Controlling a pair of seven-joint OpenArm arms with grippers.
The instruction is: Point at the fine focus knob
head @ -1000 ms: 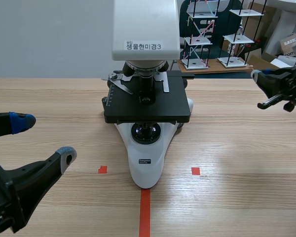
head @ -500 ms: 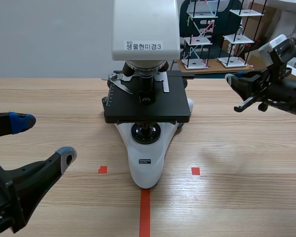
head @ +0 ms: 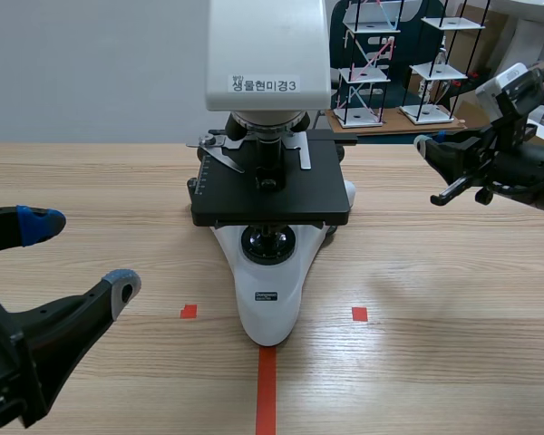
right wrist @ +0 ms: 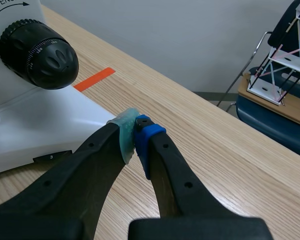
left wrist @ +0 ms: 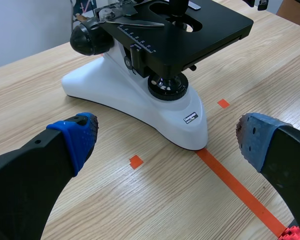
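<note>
The worktop [head: 453, 299] had not altered, and the microscope [head: 268, 308] stood where it had been, at the middle between the left and right edges, with its foot towards the near edge and its body towards the far one.

What changed was my right arm. A second earlier it had hung out by the worktop's right edge. It then swung inward and a little downward towards the microscope's right side, and over the last half second it hardly stirred. My right claw [head: 423, 145] was pinched closed with the two pads pressed together. It held nothing and its tip was aimed at the microscope. My left claw [head: 82, 254] had not moved at all. It waited by the near left corner with its fingers spread wide and nothing in them.

The fine focus knob [right wrist: 55, 59] was the small black hub set in the larger knurled wheel, low on the microscope's right flank towards the far edge. In my right wrist's view it lay ahead of the closed tip and off to one side, and the two were plainly apart.

I judged the approach made and the pointing reached. The tip needed only to stay pointed at the small hub, though from that stand-off it could as well have meant the coarse wheel around it.
</note>
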